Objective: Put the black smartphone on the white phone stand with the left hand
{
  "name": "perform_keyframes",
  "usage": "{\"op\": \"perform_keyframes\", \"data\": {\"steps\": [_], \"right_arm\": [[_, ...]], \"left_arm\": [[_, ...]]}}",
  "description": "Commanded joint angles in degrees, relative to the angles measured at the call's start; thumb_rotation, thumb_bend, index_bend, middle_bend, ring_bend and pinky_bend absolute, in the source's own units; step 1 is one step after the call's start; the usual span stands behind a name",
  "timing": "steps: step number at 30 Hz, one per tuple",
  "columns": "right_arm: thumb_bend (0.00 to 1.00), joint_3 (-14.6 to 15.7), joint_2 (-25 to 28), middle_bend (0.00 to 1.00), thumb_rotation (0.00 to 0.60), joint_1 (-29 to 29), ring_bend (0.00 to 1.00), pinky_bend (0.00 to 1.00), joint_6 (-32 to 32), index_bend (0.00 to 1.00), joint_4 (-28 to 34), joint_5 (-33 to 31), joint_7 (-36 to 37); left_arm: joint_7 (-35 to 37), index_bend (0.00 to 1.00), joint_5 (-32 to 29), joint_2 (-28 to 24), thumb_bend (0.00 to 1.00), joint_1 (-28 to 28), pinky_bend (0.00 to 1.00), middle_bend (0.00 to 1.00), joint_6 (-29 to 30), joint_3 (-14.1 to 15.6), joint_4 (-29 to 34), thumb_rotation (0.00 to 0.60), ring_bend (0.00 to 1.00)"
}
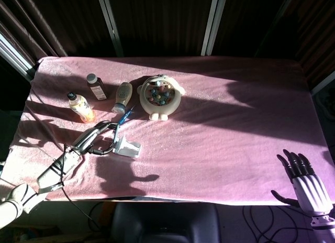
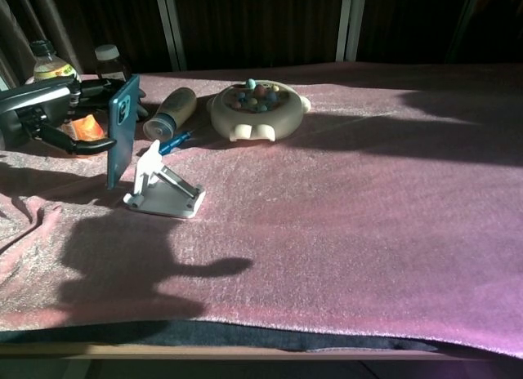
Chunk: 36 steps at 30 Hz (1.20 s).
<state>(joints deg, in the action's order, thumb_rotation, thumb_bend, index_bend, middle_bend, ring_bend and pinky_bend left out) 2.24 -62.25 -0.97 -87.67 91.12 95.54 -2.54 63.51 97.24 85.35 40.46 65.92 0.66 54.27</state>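
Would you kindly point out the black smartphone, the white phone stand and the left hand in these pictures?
black smartphone [image 2: 122, 132], chest view, on its upright back face.
white phone stand [image 2: 163, 191], chest view, on its sloped middle.
left hand [image 2: 45, 109], chest view, on the hand's body behind the phone.

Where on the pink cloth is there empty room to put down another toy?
The whole right side of the pink cloth is bare, from the round toy across to the right hand. The front strip below the phone stand is bare too. The left back is crowded: bottles, stand, and the left hand holding the smartphone.
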Motion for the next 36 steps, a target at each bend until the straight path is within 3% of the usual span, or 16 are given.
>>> {"op": "perform_keyframes", "data": {"steps": [1, 27, 30, 36], "right_arm": [[0.32, 0.0, 0.05, 0.0, 0.6, 0.01, 0.0, 0.0, -0.02, 0.0, -0.01, -0.02, 0.09], [0.32, -0.06, 0.21, 0.0, 0.6, 0.33, 0.0, 0.0, -0.7, 0.0, -0.22, -0.01, 0.83], [0.32, -0.09, 0.15, 0.0, 0.6, 0.31, 0.0, 0.0, -0.68, 0.0, -0.24, -0.02, 0.75], [0.32, -0.11, 0.09, 0.0, 0.6, 0.3, 0.0, 0.0, -0.63, 0.0, -0.23, -0.04, 0.6]], "left_arm": [[0.12, 0.93, 0.2, 0.32, 0.35, 0.4, 0.09, 1.0, -0.11, 0.25, -0.1, 0.6, 0.61], [2.92, 0.93, -0.82, 4.54, 0.34, 2.42, 0.09, 1.0, -1.28, 2.75, -5.27, 0.6, 0.6], [3.75, 0.9, -0.87, 4.76, 0.34, 2.42, 0.09, 0.99, -1.12, 2.99, -5.7, 0.6, 0.58], [5.37, 0.69, -1.09, 5.21, 0.33, 2.38, 0.07, 0.82, -0.58, 3.19, -6.51, 0.6, 0.46]]}}
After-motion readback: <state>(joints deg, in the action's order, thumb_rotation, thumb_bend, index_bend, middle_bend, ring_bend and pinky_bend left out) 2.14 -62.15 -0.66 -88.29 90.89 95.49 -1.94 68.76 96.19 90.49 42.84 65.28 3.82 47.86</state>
